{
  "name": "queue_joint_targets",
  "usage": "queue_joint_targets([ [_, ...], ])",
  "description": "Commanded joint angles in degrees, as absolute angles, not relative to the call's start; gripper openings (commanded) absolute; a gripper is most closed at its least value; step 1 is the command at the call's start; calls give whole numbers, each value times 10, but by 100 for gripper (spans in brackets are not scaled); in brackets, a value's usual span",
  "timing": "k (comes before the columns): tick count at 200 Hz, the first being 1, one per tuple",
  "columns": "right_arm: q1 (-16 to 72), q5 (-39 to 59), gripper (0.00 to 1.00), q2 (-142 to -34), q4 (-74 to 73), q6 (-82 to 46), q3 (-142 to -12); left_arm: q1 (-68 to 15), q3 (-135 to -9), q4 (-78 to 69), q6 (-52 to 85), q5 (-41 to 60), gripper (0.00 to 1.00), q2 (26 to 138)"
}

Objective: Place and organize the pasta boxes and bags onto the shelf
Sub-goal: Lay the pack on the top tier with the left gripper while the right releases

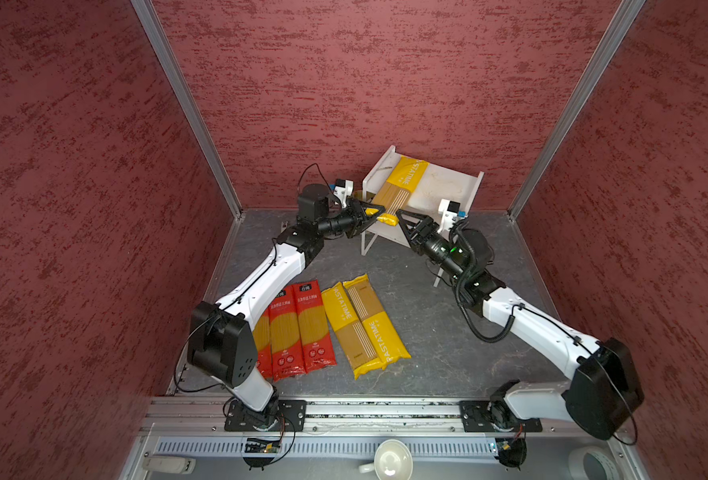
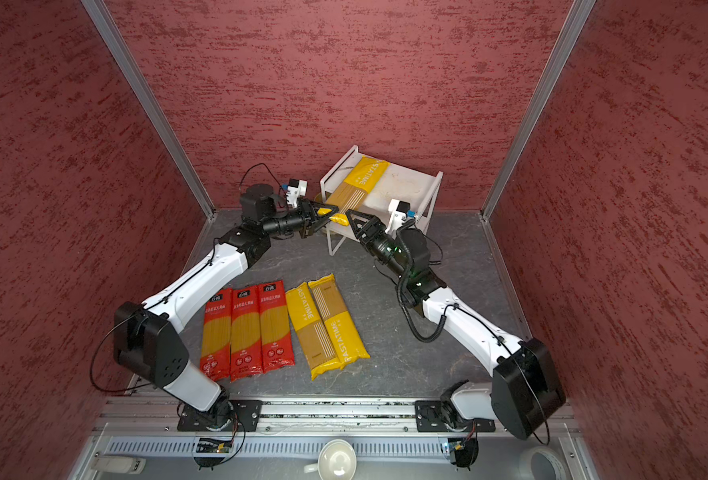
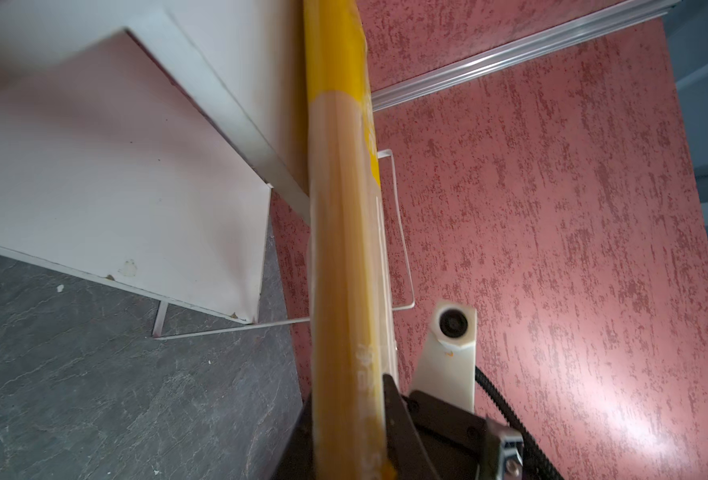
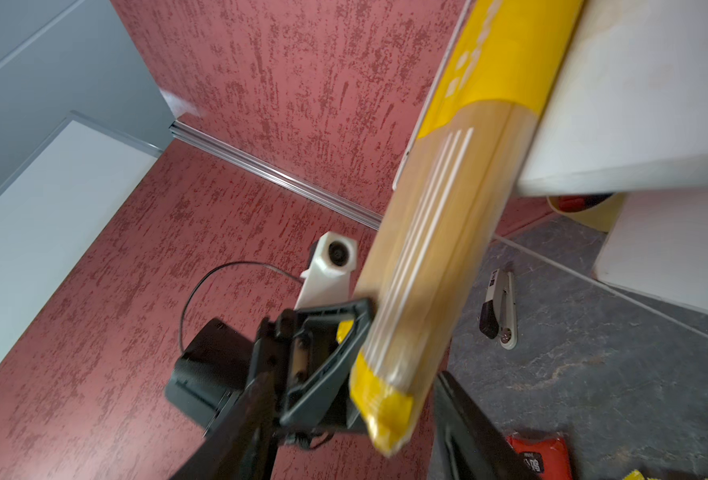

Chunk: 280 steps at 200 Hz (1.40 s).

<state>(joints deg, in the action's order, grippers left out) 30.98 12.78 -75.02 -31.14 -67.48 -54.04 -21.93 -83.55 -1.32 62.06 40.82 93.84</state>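
Note:
One yellow PASTATIME pack [image 1: 402,183] [image 2: 362,178] lies lengthwise on the top board of the white shelf [image 1: 447,187] [image 2: 402,187], its near end sticking out past the front edge. My left gripper [image 1: 371,212] [image 3: 346,409] is shut on that overhanging end [image 3: 344,208]. My right gripper [image 1: 400,216] [image 4: 348,399] is open, its jaws standing apart on either side of the pack's end [image 4: 439,249] without touching it. On the table lie three red-ended packs [image 1: 298,328] [image 2: 246,328] side by side and two more yellow packs [image 1: 360,324] [image 2: 323,320].
A yellow cup [image 4: 584,208] stands behind the shelf's left side. A small stapler [image 4: 499,307] [image 1: 284,226] lies on the table to the left of the shelf. Red walls close in three sides. A white cup [image 1: 389,459] and a tape roll [image 1: 593,461] sit beyond the front rail.

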Motion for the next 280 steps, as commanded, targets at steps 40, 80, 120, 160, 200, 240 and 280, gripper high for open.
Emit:
queue_joint_targets([
  [40, 341, 181, 65, -686, -293, -636, -482, -189, -1001, 6, 612, 423, 6, 1029],
  [80, 354, 184, 65, -693, -291, -640, -447, -194, -1056, 39, 615, 427, 8, 1075],
  [120, 357, 187, 65, -703, -281, -627, -439, -203, -1056, 17, 615, 432, 8, 1070],
  [160, 359, 189, 65, -715, -285, -626, -438, -206, -1105, 25, 587, 453, 0, 1085],
  [200, 360, 183, 64, -720, -284, -628, -433, -208, -1132, 48, 570, 478, 0, 1123],
  [240, 362, 181, 64, -724, -281, -631, -427, -190, -1137, 61, 575, 464, 8, 1139],
  [280, 365, 176, 64, -721, -262, -622, -419, -188, -1120, 56, 577, 459, 35, 1127],
])
